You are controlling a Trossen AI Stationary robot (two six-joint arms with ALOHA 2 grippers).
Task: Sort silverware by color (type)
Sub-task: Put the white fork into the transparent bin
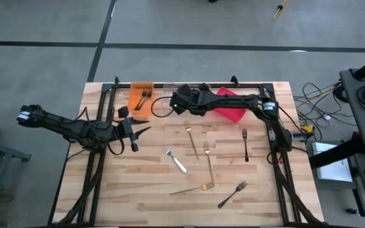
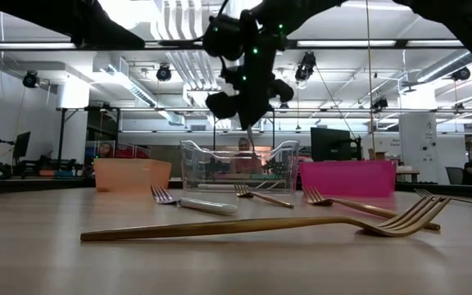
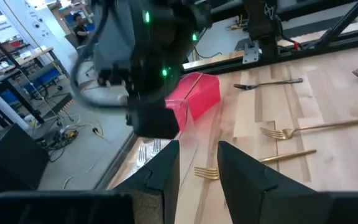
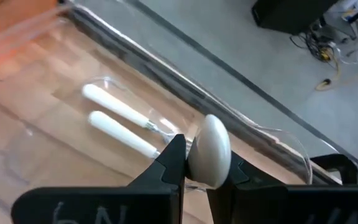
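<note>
Several pieces are already sorted, as far as I am seeing: two white-handled utensils (image 4: pixel 120 121) are lying in the clear bin (image 2: pixel 238 166), and at least one dark fork (image 1: pixel 144 98) is sitting in the orange bin (image 1: pixel 140 100). I am judging the job roughly half done. Waiting loose on the worktop (image 1: pixel 138 183) are three gold forks (image 1: pixel 209 166), two dark forks (image 1: pixel 232 194) and one white-handled fork (image 1: pixel 175 161); I cannot tell what the red bin (image 1: pixel 230 105) is holding.

My right gripper (image 4: pixel 199 163) is hanging above the clear bin, clamping a white-handled piece (image 4: pixel 209 149) by its rounded handle end, directly over the two already in there, so I am reading this as the drop-off step. My left gripper (image 1: pixel 138 134) is hovering near the worktop's left side, fingers apart and carrying nothing, pointed toward the loose forks.
</note>
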